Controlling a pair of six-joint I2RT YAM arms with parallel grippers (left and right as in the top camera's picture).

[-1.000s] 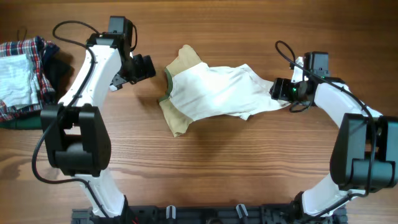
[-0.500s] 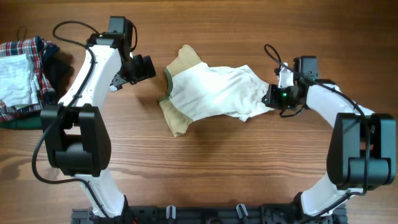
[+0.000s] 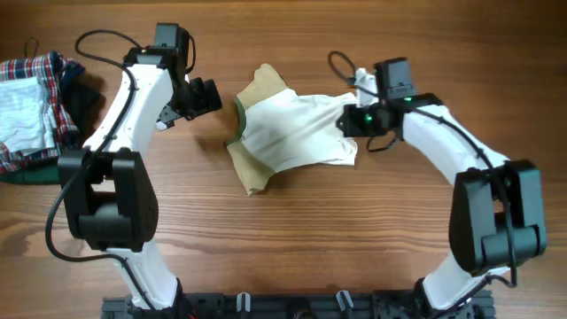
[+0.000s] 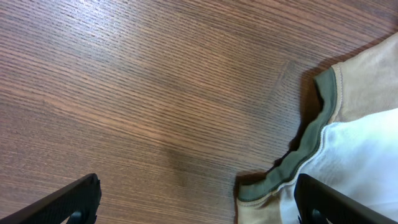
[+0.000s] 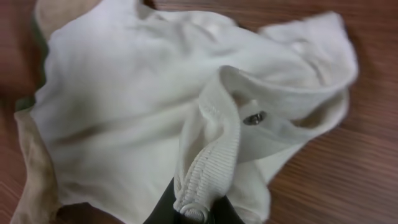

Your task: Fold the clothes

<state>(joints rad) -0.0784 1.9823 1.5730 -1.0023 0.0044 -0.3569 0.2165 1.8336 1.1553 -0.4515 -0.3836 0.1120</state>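
Note:
The clothes (image 3: 292,135) lie mid-table: a small white garment with tan sleeves and an olive-green collar trim (image 4: 309,144). My right gripper (image 3: 351,121) is shut on the garment's ribbed white hem (image 5: 208,165) and holds it lifted over the white body (image 5: 118,106). A metal snap (image 5: 254,117) shows near the raised fold. My left gripper (image 3: 209,95) hovers just left of the collar, open, with bare wood between its fingers (image 4: 71,200). Its right finger hangs over the garment's edge.
A stack of clothes sits at the far left edge: a red-and-blue plaid garment (image 3: 35,75) over a dark green cloth (image 3: 22,174). A black rail (image 3: 283,306) runs along the table's front edge.
My right gripper shut on the garment's right end and carried it leftward over the white body, so the garment now lies shorter. The left arm has not moved.

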